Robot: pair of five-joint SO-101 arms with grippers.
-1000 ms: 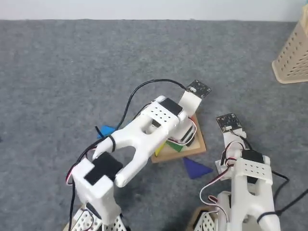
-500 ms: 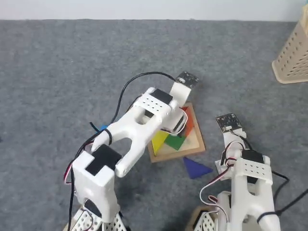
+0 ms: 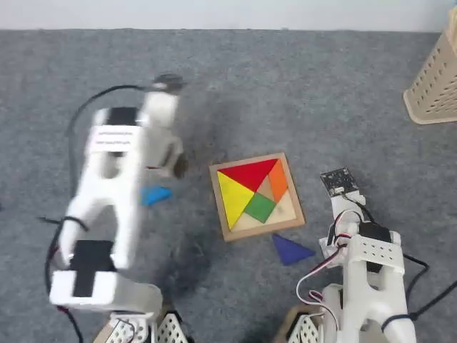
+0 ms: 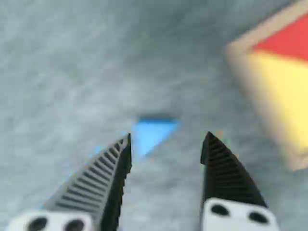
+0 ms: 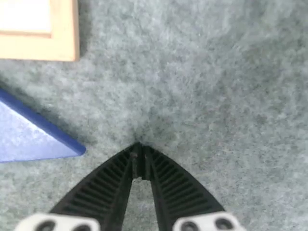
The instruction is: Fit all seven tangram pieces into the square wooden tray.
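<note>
My left end effector (image 4: 167, 136) hangs partly open and empty near the light-blue triangular piece (image 3: 155, 194), left of the square wooden tray (image 3: 227, 232) at mid-frame. My right end effector (image 5: 139, 145), pinched shut on nothing, sits beside the dark-blue triangular piece (image 3: 290, 250).

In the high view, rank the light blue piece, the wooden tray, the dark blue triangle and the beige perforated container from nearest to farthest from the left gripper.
From the left gripper:
1. light blue piece, right beside it on the carpet.
2. wooden tray, mid-table.
3. dark blue triangle, past the tray, by the other arm.
4. beige perforated container, at the far right edge.
</note>
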